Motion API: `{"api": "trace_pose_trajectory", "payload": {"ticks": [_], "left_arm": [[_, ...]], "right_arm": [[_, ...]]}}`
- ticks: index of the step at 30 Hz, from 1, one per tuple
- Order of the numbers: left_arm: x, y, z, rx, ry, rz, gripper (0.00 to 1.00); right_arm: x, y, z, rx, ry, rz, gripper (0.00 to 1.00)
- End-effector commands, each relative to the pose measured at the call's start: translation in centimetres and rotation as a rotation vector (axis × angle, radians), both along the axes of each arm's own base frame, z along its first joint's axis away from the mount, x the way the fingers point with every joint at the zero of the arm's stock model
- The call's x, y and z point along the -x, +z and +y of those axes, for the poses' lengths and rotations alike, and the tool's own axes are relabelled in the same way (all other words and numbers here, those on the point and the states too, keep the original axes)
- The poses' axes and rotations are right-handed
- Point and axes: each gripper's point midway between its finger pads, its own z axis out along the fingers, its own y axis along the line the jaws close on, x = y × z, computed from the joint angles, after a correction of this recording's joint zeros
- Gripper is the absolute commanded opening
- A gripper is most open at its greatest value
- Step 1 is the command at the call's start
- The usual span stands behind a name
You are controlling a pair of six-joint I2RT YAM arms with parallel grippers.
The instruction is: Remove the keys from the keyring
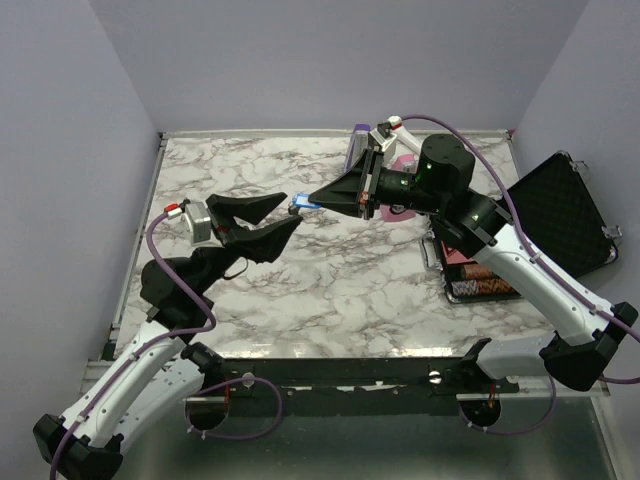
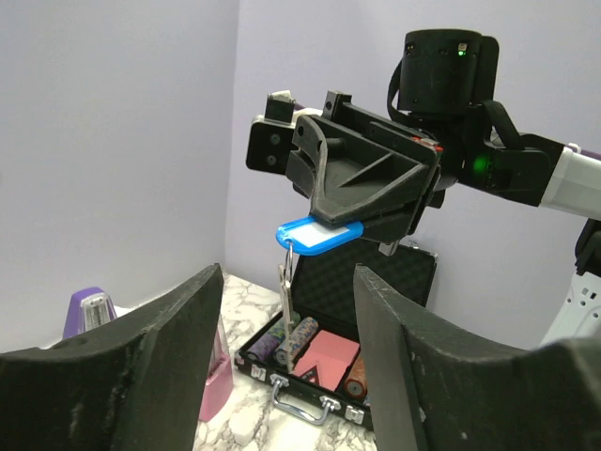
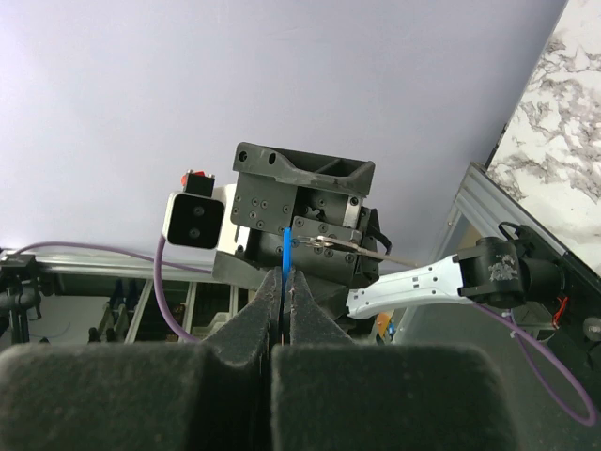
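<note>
My right gripper [image 1: 318, 200] is shut on the keyring's blue tag with a white label and holds it in the air above the marble table [image 1: 300, 290]. In the left wrist view the blue tag [image 2: 319, 233] sticks out of the right gripper [image 2: 349, 222], and a small ring with a pale metal key [image 2: 285, 282] hangs below it. In the right wrist view the blue tag [image 3: 285, 252] is edge-on between my shut fingers, and the metal key [image 3: 349, 245] points right. My left gripper [image 1: 291, 212] is open, its fingers [image 2: 188, 319] either side of the hanging key, not touching it.
An open black case [image 1: 560, 215] with poker chips [image 1: 478, 288] lies at the right; it also shows in the left wrist view [image 2: 371, 277]. A purple metronome [image 1: 356, 148] and a pink one [image 1: 405, 163] stand at the back, behind the right arm.
</note>
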Motion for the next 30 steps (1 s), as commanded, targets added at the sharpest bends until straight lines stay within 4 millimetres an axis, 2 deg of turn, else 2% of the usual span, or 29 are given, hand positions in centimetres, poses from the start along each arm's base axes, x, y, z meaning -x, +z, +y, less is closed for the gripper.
{"api": "trace_pose_trajectory", "payload": {"ticks": [1, 7, 14, 20, 24, 30], "left_arm": [[-0.18, 1.06, -0.05, 0.008, 0.013, -0.023, 0.62], [-0.73, 0.97, -0.09, 0.005, 0.030, -0.011, 0.52], [-0.80, 1.24, -0.58, -0.003, 0.008, -0.010, 0.47], [-0.84, 1.24, -0.79, -0.014, 0.004, -0.011, 0.35], [-0.90, 1.14, -0.80, -0.015, 0.006, -0.011, 0.33], [-0.83, 1.43, -0.81, -0.029, 0.010, -0.018, 0.17]], "right_arm": [[0.84, 1.67, 0.13, -0.041, 0.038, -0.028, 0.01], [0.90, 1.63, 0.08, -0.041, 0.037, -0.024, 0.01], [0.88, 1.24, 0.02, -0.042, 0.036, -0.019, 0.01], [0.76, 1.23, 0.11, -0.045, 0.034, -0.019, 0.01], [0.89, 1.46, 0.17, -0.050, 0.039, -0.025, 0.01], [0.78, 1.15, 0.25, -0.044, 0.040, -0.020, 0.01]]}}
